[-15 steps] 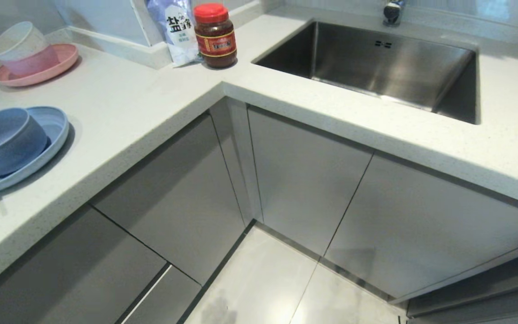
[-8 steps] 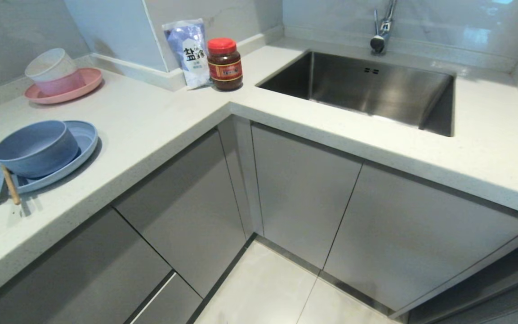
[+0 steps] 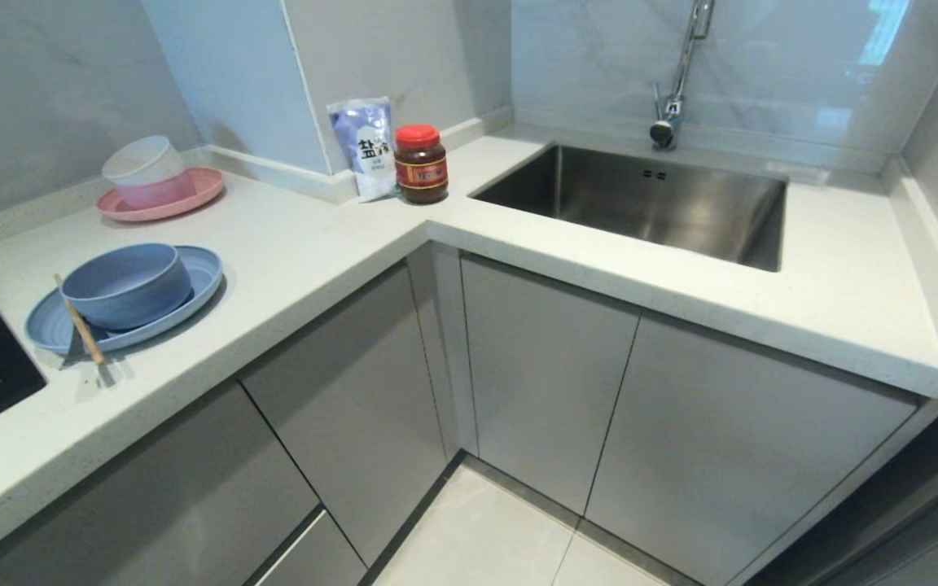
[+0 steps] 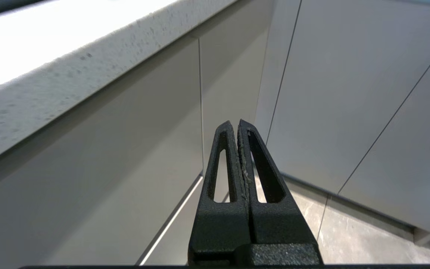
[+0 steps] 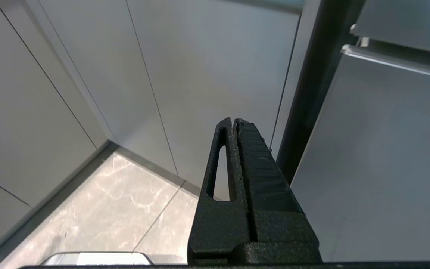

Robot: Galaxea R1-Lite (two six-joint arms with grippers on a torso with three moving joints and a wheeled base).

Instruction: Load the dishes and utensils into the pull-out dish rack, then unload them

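Head view: bowl (image 3: pixel 126 286) on plate (image 3: pixel 192 286)

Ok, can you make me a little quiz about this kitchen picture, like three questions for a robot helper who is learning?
1. True or false: the blue bowl sits on the blue plate.
2. Which thing stands right beside the red-lidded jar? A) a white and purple bag B) a kettle C) a pink plate
3. Fill in the missing word: the left gripper and the right gripper are both ____, holding nothing.

Key
1. True. A wooden-handled utensil leans on the plate's rim too.
2. A, the white and purple bag.
3. shut. Both hang low in front of the grey cabinet doors, away from the dishes.
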